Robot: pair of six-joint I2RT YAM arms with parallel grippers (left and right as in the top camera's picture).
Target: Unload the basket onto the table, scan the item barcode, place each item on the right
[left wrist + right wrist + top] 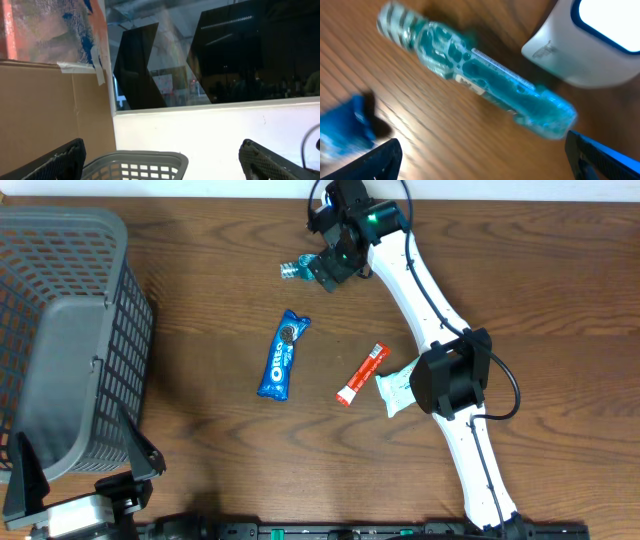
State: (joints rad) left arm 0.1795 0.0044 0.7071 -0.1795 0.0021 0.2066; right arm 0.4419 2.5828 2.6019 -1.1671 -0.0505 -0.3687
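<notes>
A translucent teal bottle with a white label lies flat on the wooden table, one end close to a white scanner at the upper right of the right wrist view. My right gripper hangs open just above it with nothing between the fingers. The right finger is near the bottle's end, and I see no contact. In the overhead view the bottle pokes out left of the right gripper at the table's far edge. My left gripper is open and empty at the near left.
A grey mesh basket fills the left side, its rim below the left gripper. A blue Oreo pack, a red stick pack and a white packet, partly under the right arm, lie mid-table.
</notes>
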